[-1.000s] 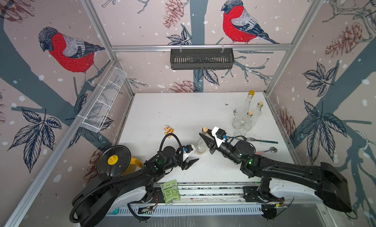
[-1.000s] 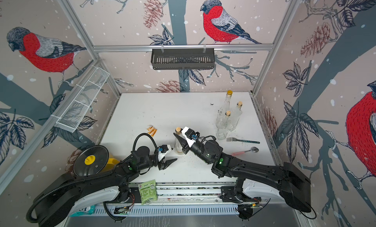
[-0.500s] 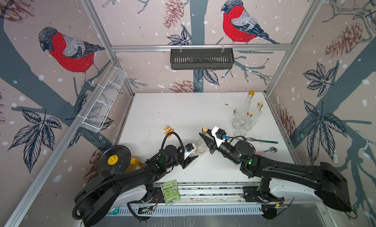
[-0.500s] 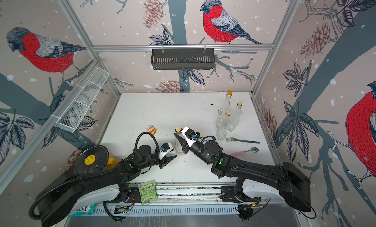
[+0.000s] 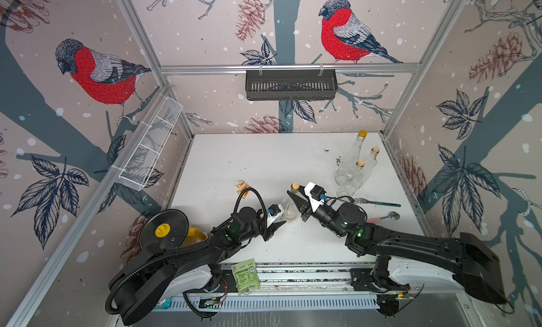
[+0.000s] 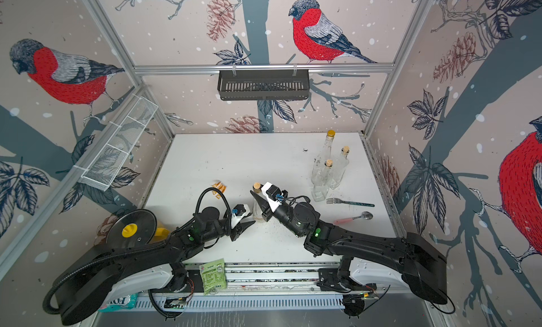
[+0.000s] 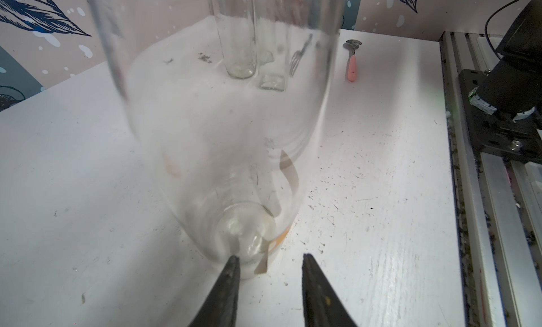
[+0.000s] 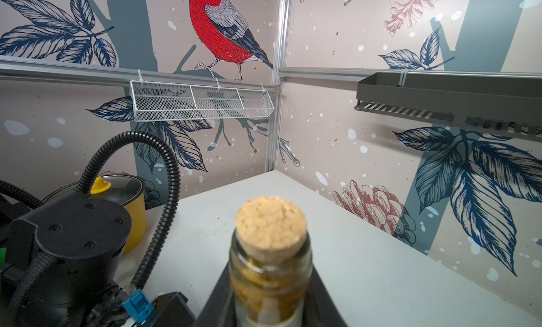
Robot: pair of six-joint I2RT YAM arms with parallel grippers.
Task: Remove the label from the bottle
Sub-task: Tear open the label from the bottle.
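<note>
Right tool (image 8: pixel 269 284) is clamped on the neck of the bottle (image 7: pixel 234 164), just under the cork (image 8: pixel 271 222). The bottle's base rests on the desk (image 7: pixel 73 164), directly ahead of the left tool (image 7: pixel 269 258). Left jaws are narrow but apart. One tip touches the glass at the base. The loose end of the partly peeled label (image 7: pixel 262 262) hangs between the tips, not pinched.

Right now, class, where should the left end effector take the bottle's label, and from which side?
Pinch the label by its loose flap at the base of the bottle, coming in low from where the left end effector sits; that flap stands off the glass.
</note>
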